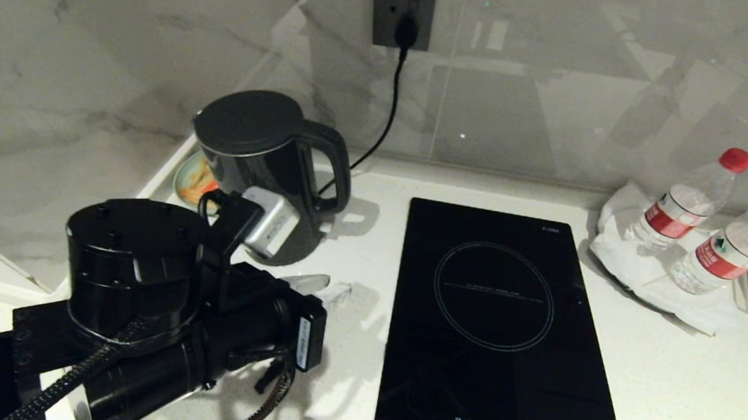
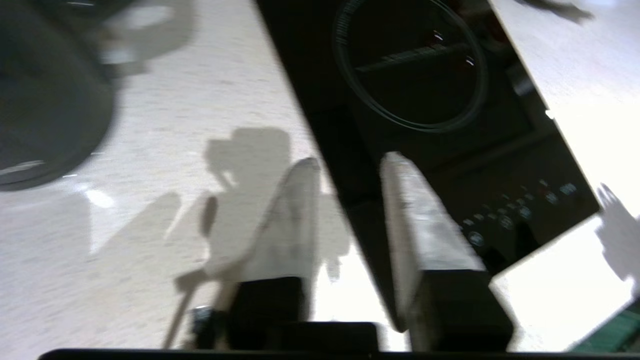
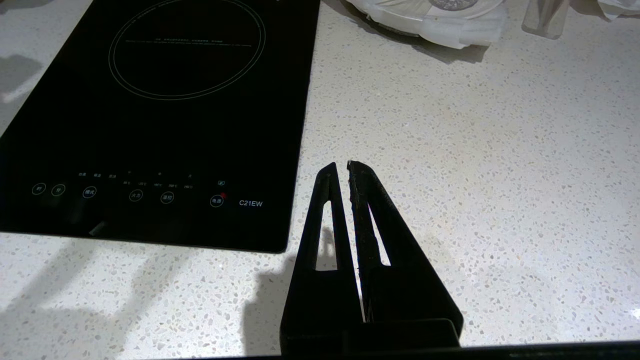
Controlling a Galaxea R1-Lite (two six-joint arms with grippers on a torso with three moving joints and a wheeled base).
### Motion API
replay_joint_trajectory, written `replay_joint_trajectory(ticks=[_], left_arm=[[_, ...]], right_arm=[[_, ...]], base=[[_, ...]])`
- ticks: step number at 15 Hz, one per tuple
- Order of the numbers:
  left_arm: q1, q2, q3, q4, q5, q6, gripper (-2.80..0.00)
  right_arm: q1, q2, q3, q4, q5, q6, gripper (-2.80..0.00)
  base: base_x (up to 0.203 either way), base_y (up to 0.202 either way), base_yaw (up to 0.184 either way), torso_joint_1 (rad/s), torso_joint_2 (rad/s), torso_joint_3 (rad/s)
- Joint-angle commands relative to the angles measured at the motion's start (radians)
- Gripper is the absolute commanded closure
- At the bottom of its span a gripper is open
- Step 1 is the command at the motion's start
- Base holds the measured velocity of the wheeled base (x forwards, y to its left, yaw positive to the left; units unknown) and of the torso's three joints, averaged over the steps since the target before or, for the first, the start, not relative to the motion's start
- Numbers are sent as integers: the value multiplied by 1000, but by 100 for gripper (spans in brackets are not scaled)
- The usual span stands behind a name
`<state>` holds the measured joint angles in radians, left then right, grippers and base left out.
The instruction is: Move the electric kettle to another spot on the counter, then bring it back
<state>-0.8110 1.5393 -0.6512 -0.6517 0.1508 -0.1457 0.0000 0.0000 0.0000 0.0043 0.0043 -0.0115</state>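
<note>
The black electric kettle [image 1: 262, 158] stands upright at the back left of the white speckled counter [image 1: 672, 390], handle toward the hob. In the left wrist view it is a dark blurred mass [image 2: 45, 100]. My left gripper [image 1: 328, 289] hovers low over the counter in front of the kettle, apart from it, beside the hob's left edge. Its pale fingers [image 2: 425, 235] stand apart with nothing between them, so the left gripper [image 2: 352, 160] is open. My right gripper [image 3: 342, 165] is shut and empty above bare counter [image 3: 450, 150], right of the hob's front corner.
A black induction hob [image 1: 493, 331] lies mid-counter. Two red-capped water bottles [image 1: 691, 196] [image 1: 741, 245] stand on white paper at the back right. A cord runs from the wall socket [image 1: 403, 12] down behind the kettle. A small dish [image 1: 190, 178] sits left of the kettle.
</note>
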Motion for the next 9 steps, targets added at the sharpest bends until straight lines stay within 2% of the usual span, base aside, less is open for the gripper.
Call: replay_joint_trajectory(ticks=[1, 6, 9], left_arm=[[-44, 86, -44, -6, 31, -1, -280], [-57, 300, -220, -16, 112, -1, -280], [-56, 430, -291, -131, 190, 3, -280]], right_arm=[[0, 0, 0, 0, 0, -1, 0], [0, 0, 0, 0, 0, -1, 0], [0, 0, 0, 0, 0, -1, 0]], base=[[0, 0, 0, 0, 0, 0], [0, 0, 0, 0, 0, 0], [0, 0, 0, 0, 0, 0]])
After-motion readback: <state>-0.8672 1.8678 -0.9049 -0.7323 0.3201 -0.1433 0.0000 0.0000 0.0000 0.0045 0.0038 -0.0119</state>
